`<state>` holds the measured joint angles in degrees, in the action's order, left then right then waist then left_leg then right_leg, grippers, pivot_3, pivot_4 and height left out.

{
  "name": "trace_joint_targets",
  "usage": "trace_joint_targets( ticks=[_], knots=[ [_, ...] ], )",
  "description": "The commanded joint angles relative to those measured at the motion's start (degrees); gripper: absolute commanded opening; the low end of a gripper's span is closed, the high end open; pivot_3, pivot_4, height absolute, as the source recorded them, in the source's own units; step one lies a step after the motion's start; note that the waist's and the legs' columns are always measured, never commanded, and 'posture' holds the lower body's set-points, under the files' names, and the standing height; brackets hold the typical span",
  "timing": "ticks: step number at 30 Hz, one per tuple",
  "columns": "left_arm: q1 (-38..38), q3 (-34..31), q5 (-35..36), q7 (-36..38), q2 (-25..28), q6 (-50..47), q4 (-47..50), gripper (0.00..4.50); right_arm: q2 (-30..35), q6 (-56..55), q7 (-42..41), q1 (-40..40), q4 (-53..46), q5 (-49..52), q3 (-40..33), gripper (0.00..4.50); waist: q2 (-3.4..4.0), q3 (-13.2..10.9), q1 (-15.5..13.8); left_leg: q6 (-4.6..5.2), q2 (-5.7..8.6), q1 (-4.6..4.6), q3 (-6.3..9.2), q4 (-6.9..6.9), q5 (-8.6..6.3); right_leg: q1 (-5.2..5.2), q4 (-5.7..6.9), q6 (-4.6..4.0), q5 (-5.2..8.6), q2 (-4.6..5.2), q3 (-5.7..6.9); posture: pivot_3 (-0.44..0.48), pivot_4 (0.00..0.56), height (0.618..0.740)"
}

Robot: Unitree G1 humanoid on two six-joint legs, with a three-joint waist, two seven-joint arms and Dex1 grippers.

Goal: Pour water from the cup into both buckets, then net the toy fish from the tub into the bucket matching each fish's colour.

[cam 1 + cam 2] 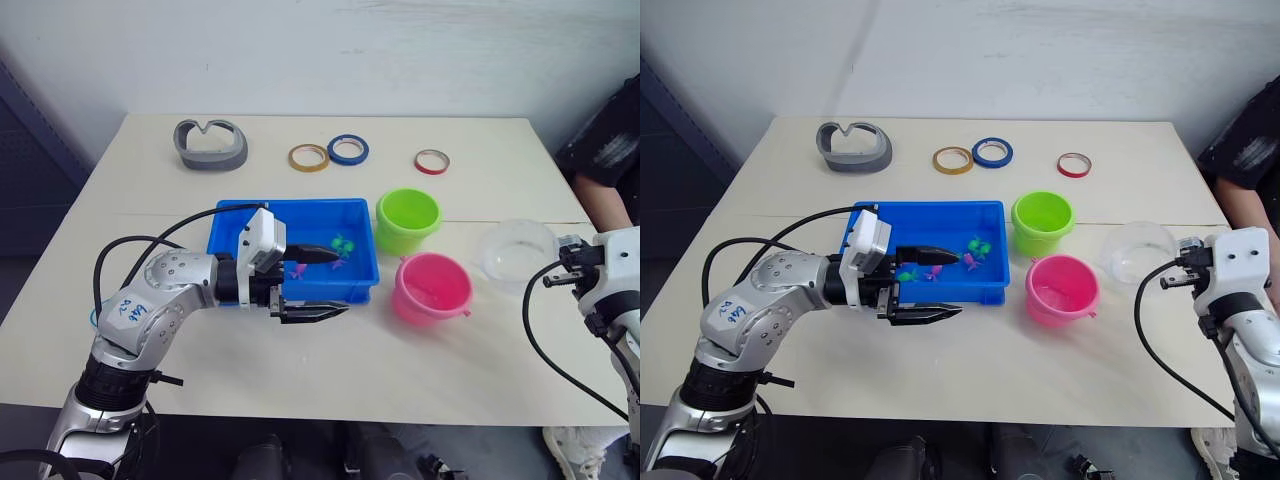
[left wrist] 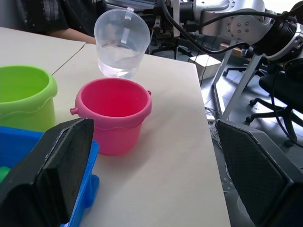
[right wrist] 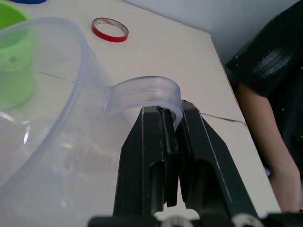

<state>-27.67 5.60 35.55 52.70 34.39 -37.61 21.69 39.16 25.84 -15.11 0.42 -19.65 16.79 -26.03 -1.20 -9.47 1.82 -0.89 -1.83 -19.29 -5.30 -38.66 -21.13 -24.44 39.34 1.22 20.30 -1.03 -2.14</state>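
Note:
My right gripper [image 3: 171,111] is shut on the handle tab of the clear cup [image 1: 515,255], which hangs tilted over the table's right side beside the pink bucket [image 1: 432,287]. A little water lies in the cup [image 2: 122,42]. The lime green bucket [image 1: 407,220] stands behind the pink one, against the blue tub [image 1: 300,215]. Tiny green and pink toy fish [image 1: 343,243] lie in the tub. My left gripper [image 1: 325,283] is open over the tub's front right corner, one finger above the tub and the other in front of it, with nothing held.
Yellow [image 1: 309,157], blue [image 1: 348,150] and red [image 1: 432,161] tape rings lie along the table's far side, with a grey curved object [image 1: 211,144] at the far left. A person in a dark sleeve [image 1: 610,150] stands at the right edge.

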Motion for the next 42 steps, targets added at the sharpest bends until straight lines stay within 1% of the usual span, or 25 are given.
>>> trace_joint_targets(
  ticks=[1, 7, 14, 30, 34, 40, 42],
  knots=[
    [-0.8, -0.6, -0.2, 0.2, 0.0, 1.1, 0.8, 4.50, 1.3, -4.3, -0.5, -0.5, -2.6, -3.6, -0.3, 0.06, 0.00, 0.0, 0.0, 0.00, 0.00, 0.00, 0.00, 0.00, 0.00, 0.00, 0.00, 0.00, 0.00, 0.00, 0.00, 0.000, 0.150, 0.740],
    [-1.1, -0.3, -0.4, -0.2, -0.4, 1.2, 0.8, 4.50, 2.9, -9.0, -2.3, -0.3, -2.3, -9.2, 1.6, 0.06, 0.00, 0.0, 0.0, 0.00, 0.00, 0.00, -0.01, 0.00, 0.00, -0.01, 0.01, 0.00, 0.00, 0.00, -0.01, 0.000, 0.150, 0.740],
    [-1.2, -0.2, -0.8, 0.1, -0.5, 1.5, 0.3, 4.50, 3.2, -12.7, -3.4, -0.3, -2.3, -13.7, 3.6, 0.06, 0.00, 0.0, 0.0, 0.00, 0.00, 0.01, -0.01, -0.01, 0.00, 0.00, 0.02, 0.00, 0.00, 0.00, 0.00, 0.000, 0.150, 0.740],
    [-1.2, -0.1, -1.8, 0.3, -0.7, 2.1, 0.1, 4.50, 5.8, -22.1, -3.5, -3.0, -3.3, -28.1, 8.7, 0.06, 0.00, 0.0, 0.0, 0.00, 0.00, 0.02, -0.01, -0.05, 0.01, -0.01, 0.04, 0.00, 0.00, 0.00, 0.00, 0.000, 0.150, 0.740],
    [-1.3, -0.2, -1.8, 0.2, -0.7, 2.0, 0.1, 4.50, 4.1, -20.0, -4.9, -3.7, -3.0, -26.1, 8.7, 0.06, 0.00, 0.0, 0.0, -0.01, 0.00, 0.02, -0.01, -0.06, 0.01, -0.01, 0.06, 0.00, 0.00, 0.00, 0.00, 0.000, 0.150, 0.740],
    [-1.1, -0.5, -1.7, 0.3, -0.5, 1.9, 0.0, 4.50, 1.9, -17.1, -5.1, -4.3, -2.5, -23.7, 6.4, 0.06, 0.00, 0.0, 0.0, 0.00, 0.00, 0.02, -0.01, -0.08, 0.01, -0.01, 0.07, 0.00, 0.00, 0.00, 0.00, 0.000, 0.150, 0.740],
    [-1.1, -0.7, -1.6, 0.3, -0.5, 1.9, -0.2, 4.50, 0.5, -15.0, -5.5, -4.9, -2.2, -20.7, 5.3, 0.06, 0.00, 0.0, 0.0, 0.00, 0.00, 0.02, -0.01, -0.08, 0.01, -0.01, 0.08, 0.00, 0.00, 0.00, 0.00, 0.000, 0.150, 0.740]
  ],
)
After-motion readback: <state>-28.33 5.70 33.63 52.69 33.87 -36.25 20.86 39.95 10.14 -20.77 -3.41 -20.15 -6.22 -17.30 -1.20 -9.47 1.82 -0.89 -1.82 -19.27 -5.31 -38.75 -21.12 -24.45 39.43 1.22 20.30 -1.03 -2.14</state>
